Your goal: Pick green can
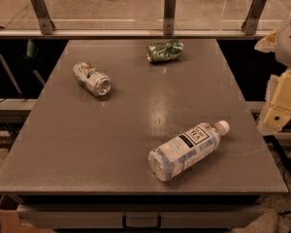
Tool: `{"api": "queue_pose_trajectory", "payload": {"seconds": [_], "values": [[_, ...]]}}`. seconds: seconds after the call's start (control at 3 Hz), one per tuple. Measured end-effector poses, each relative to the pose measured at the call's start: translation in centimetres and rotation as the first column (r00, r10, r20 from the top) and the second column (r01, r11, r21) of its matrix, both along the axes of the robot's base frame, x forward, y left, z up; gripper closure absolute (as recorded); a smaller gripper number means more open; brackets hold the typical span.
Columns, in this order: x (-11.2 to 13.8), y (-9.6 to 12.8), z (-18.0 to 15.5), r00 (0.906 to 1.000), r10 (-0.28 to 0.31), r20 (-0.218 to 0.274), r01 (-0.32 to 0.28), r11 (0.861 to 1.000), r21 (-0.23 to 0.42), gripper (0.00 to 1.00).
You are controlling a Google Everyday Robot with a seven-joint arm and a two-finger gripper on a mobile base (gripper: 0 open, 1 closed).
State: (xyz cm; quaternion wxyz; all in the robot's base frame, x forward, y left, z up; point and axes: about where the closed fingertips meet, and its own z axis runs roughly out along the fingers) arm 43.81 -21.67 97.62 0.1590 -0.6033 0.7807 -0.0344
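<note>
The green can (pixel 165 51) lies on its side near the far edge of the grey table (pixel 136 144), a little right of the middle. It is dented, with a dark green and silvery pattern, and its shiny end faces left. My gripper (pixel 277 111), a cream-coloured piece, hangs at the right edge of the view, beyond the table's right side. It is well to the right of the can and nearer to me, and it holds nothing that I can see.
A silver-white can (pixel 92 78) with red and green marks lies on its side at the far left. A clear plastic bottle (pixel 186 144) with a white cap lies at the front right. A rail with metal posts (pixel 169 6) runs behind the table.
</note>
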Motion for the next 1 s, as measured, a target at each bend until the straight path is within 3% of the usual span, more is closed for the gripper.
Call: {"api": "queue_pose_trajectory", "payload": {"seconds": [0.33,0.67,1.0], "values": [[0.0,0.0,0.0,1.0,0.0,0.0,0.0,1.0,0.0,0.0],[1.6,0.9,-0.3,0.999,0.035,0.027,-0.036,0.999,0.018,0.0],[7.0,3.0,-0.9,0.9884,0.108,0.106,-0.113,0.992,0.046,0.0]]}}
